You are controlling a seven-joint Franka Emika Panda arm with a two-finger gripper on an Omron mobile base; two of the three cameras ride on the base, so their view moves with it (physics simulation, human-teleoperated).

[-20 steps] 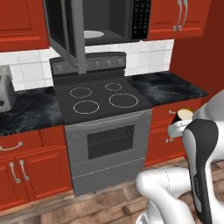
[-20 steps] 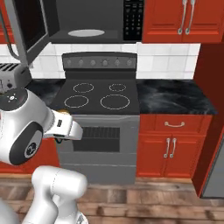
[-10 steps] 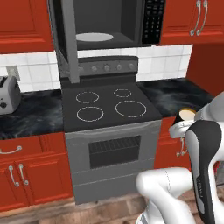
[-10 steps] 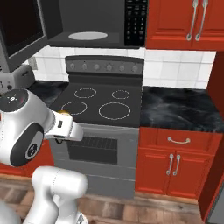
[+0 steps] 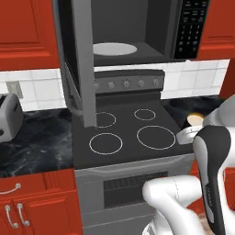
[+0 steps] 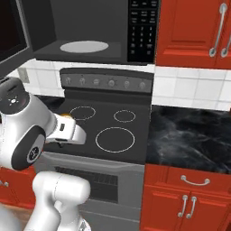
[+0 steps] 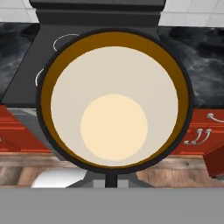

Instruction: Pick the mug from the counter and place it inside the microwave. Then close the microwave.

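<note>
Above the stove, the microwave (image 5: 137, 32) stands with its door (image 5: 78, 59) swung wide to the left, the long steel bar handle (image 5: 85, 64) hanging down in front of the cooktop in the left base view. A white round plate (image 6: 84, 46) lies flat on the floor of the open cavity, and the white-buttoned keypad (image 6: 142, 29) sits at the cavity's right. Below, the flat black stovetop (image 6: 110, 128) shows four white burner rings. The glossy black counter (image 6: 189, 135) with thin white veins runs on either side of it, and a silver toaster (image 5: 10, 117) stands on the left stretch.

The mug (image 7: 114, 100) looms close in the hand view, seen from its open top: a dark rim, a brown inner wall, and a cream bottom. It hangs in the air in front of the stove, off the counter and outside the microwave. The gripper (image 7: 112, 177) is clamped on the mug's handle at the bottom of that view. In the left base view the mug's cream top peeks out just beyond the white arm (image 5: 213, 160), at the stovetop's right edge.
</note>
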